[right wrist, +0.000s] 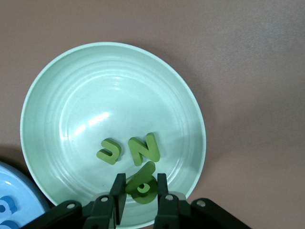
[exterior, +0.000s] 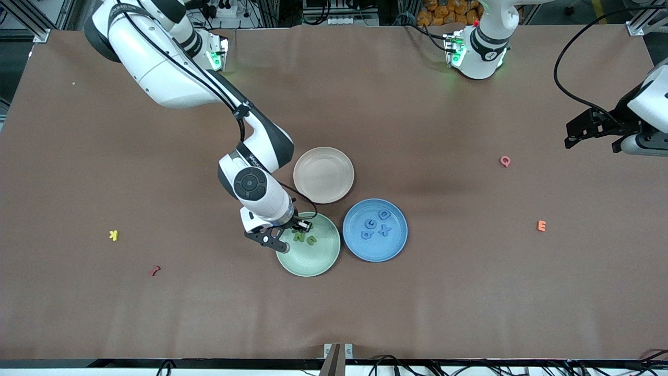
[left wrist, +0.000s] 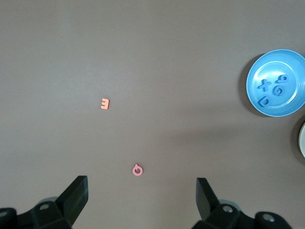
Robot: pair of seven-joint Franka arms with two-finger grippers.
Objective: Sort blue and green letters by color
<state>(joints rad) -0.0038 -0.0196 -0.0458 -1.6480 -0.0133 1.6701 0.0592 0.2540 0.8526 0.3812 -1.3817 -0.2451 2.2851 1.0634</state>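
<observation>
My right gripper is down over the pale green ribbed plate, at the rim toward the right arm's end of the table. Its fingers are nearly closed on a small chunky green piece; from the wrist view I take it for a 6 or a B, though the fingers hide too much of it to be certain. The piece is held just above the plate floor, beside two loose green pieces lying in the plate: a green N and a green U.

My left gripper waits at the left arm's end of the table, fingers spread wide and holding nothing, over bare brown table covering.

The round blue plate sits just beside the green plate. In it lie four blue pieces: an X, a G, a D and a 9.

A beige round plate stands farther from the front camera than both.

Loose on the table: a pink Q, an orange E, a yellow K and a dark red squiggle.
</observation>
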